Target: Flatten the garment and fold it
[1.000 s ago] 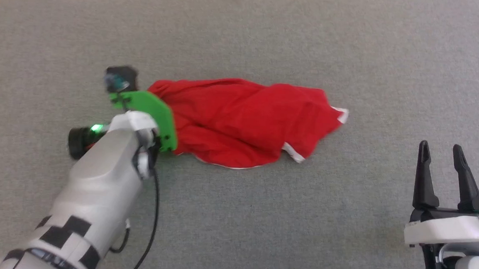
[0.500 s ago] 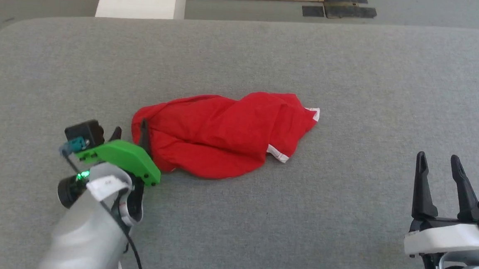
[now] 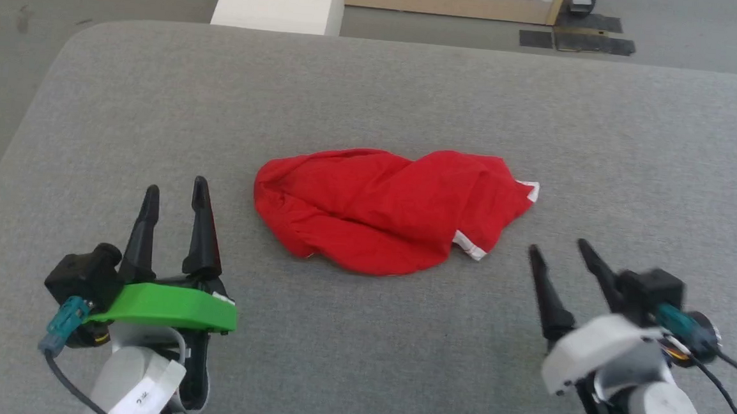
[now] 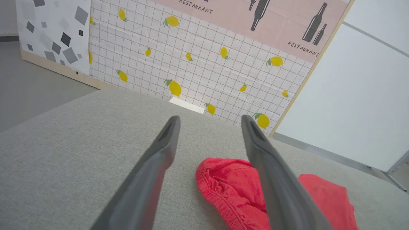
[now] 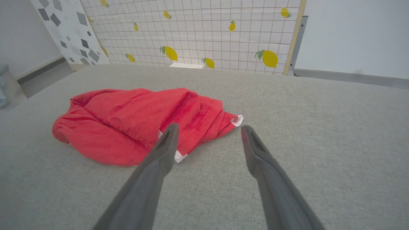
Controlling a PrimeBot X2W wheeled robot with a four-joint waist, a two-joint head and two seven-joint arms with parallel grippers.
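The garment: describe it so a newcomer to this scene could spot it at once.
Start at the wide grey padded surface. Near its middle, ahead of and between the left gripper and right gripper, the garment lies crumpled, touched by neither. Bright red cloth with white trim at its right end sets it apart from the grey.

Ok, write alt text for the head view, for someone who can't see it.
A crumpled, bright red thin fabric garment with white trim lies in a heap on a grey cloth-covered surface. The robot's left hand and right hand are open and empty, nearer the camera on either side, not touching it.
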